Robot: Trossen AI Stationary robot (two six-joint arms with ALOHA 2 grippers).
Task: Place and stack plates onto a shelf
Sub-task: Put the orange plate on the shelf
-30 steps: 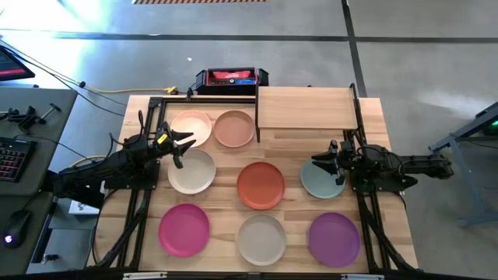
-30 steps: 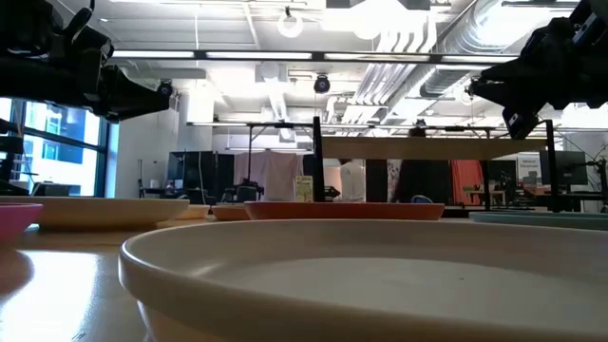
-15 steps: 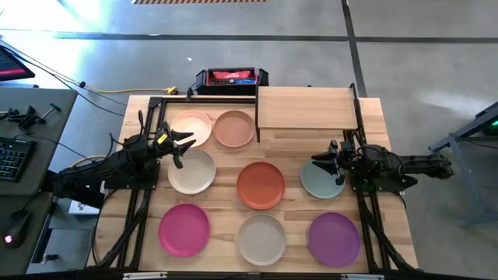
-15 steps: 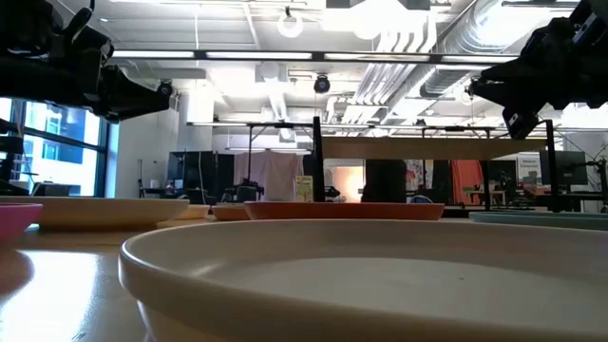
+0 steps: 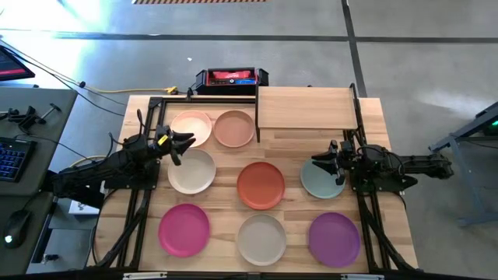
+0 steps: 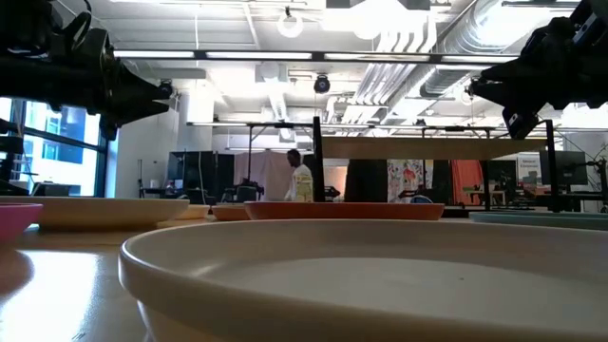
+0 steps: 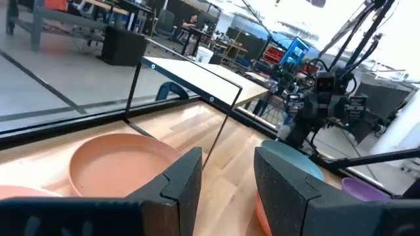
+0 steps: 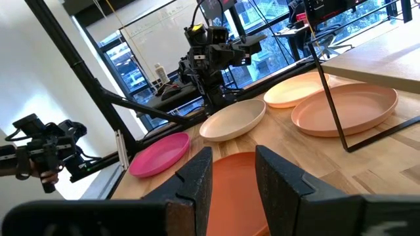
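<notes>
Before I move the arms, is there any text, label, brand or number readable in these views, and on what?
No text can be read in any view.
Black-and-red box behind the table: a pale mark on its red top, too small to read.
Plates, for example the orange-red plate: no markings show.
Shelf: bare wood, no label.

Grey concrete floor (image 5: 420, 70), bright ceiling lights (image 6: 290, 24), exposed ducts (image 6: 418, 57)
</notes>
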